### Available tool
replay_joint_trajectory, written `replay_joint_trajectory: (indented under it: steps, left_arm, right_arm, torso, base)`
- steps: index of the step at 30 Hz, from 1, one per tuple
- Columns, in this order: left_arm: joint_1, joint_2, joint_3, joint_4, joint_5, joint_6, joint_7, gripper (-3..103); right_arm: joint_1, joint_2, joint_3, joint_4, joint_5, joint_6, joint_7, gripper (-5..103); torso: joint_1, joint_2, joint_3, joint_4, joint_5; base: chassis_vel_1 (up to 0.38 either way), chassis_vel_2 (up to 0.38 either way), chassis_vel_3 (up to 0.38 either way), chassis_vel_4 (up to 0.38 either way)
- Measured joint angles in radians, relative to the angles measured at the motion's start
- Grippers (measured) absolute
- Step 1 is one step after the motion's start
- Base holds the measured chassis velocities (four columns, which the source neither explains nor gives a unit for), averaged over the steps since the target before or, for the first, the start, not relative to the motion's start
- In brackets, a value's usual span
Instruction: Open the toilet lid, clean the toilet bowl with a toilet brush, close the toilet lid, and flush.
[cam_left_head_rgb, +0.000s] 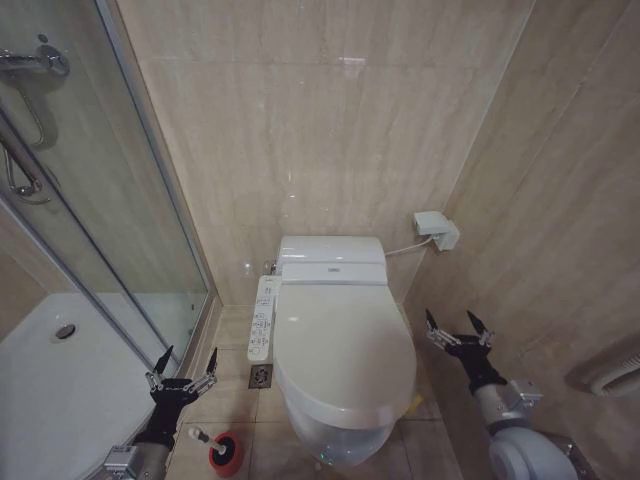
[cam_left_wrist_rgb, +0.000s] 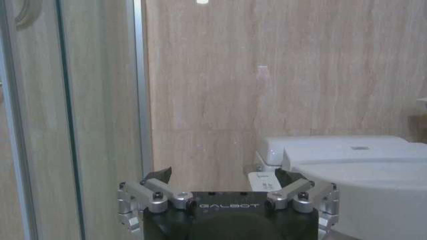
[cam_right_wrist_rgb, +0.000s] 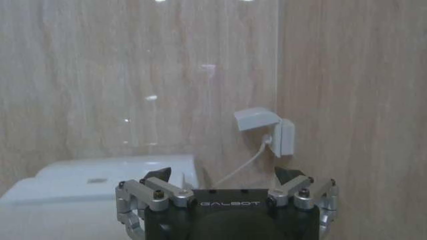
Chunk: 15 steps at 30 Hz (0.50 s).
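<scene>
Right now the toilet lid (cam_left_head_rgb: 345, 345) lies shut between both arms, long axis running from the tank toward the robot. The right gripper (cam_left_head_rgb: 459, 331), fingers apart, hovers nearest its edge; the left gripper (cam_left_head_rgb: 182, 368), also spread, hangs above the toilet brush (cam_left_head_rgb: 218, 448).

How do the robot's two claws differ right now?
The left gripper hangs over the floor beside the shower glass, above the toilet brush; the right gripper sits between the closed toilet lid and the side wall. Both have fingers spread open, holding nothing.
</scene>
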Motion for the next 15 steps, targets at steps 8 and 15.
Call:
replay_joint_trajectory:
  steps: [8,15]
  left_arm:
    - [0.0,0.0,0.0,0.0,0.0,0.0,0.0,100]
    - [0.0,0.0,0.0,0.0,0.0,0.0,0.0,100]
  right_arm:
    - [-0.066,0.041,-0.004,0.011,-0.04,0.013,-0.013,100]
    - [-0.092,0.057,-0.013,0.034,-0.047,0.005,-0.017,100]
  torso:
    - [0.0,0.0,0.0,-0.0001,0.0001]
    - [0.0,0.0,0.0,0.0,-0.0001]
  base:
    - [0.0,0.0,0.0,0.0]
    - [0.0,0.0,0.0,0.0]
